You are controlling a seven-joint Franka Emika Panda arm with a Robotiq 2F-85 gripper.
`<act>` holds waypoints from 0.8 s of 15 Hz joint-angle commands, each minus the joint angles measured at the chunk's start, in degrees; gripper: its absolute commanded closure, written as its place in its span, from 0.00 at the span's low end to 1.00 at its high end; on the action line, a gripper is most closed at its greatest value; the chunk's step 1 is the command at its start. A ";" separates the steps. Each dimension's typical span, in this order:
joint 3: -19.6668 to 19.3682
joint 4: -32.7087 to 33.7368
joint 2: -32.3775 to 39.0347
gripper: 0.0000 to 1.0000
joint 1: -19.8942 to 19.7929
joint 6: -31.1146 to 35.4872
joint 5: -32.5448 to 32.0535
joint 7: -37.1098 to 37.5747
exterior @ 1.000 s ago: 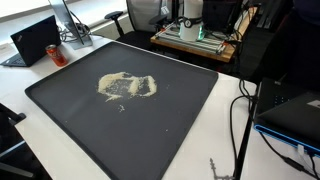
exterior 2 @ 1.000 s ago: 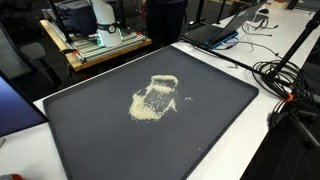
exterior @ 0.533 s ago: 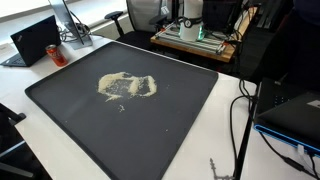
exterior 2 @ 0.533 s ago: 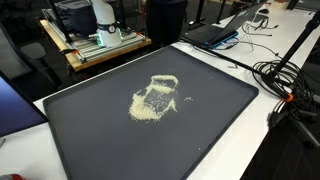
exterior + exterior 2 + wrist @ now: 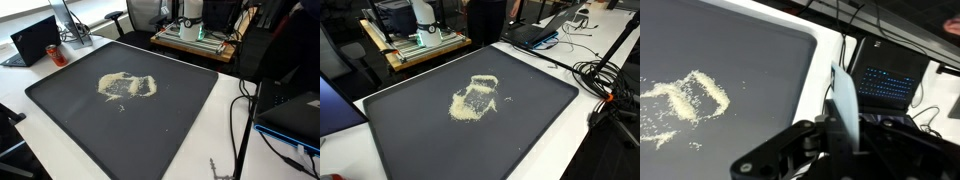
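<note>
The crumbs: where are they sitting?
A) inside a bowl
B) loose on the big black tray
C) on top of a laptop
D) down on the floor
B: in both exterior views the pale crumbs lie scattered loose near the middle of the black tray.

Pale beige grains (image 5: 127,87) lie spilled flat on a dark, raised-rim mat (image 5: 175,115) covering the table, near the mat's middle and well apart from all four edges. In both exterior views the spill forms a rough patch with darker gaps showing through (image 5: 475,97). The wrist view shows one thin band curling into a loop (image 5: 700,92), with loose single grains scattered just beside it.
</note>
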 commanded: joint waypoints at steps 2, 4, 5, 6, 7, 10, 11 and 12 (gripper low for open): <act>6.58 0.10 6.09 0.99 2.52 10.30 -9.32 0.59; 9.66 0.44 10.40 0.99 3.22 14.65 -14.90 2.65; 10.96 0.37 12.98 0.99 3.32 16.85 -18.05 3.74; 11.87 0.49 15.02 0.99 3.23 18.04 -21.52 4.69; 9.16 -0.34 10.82 0.96 4.65 15.54 -17.33 3.51; 10.60 -0.20 15.37 0.96 4.66 18.17 -20.52 4.48; 10.58 -0.08 15.74 0.96 4.63 18.25 -20.64 4.47; 10.56 0.07 15.78 0.99 4.62 18.25 -20.67 4.46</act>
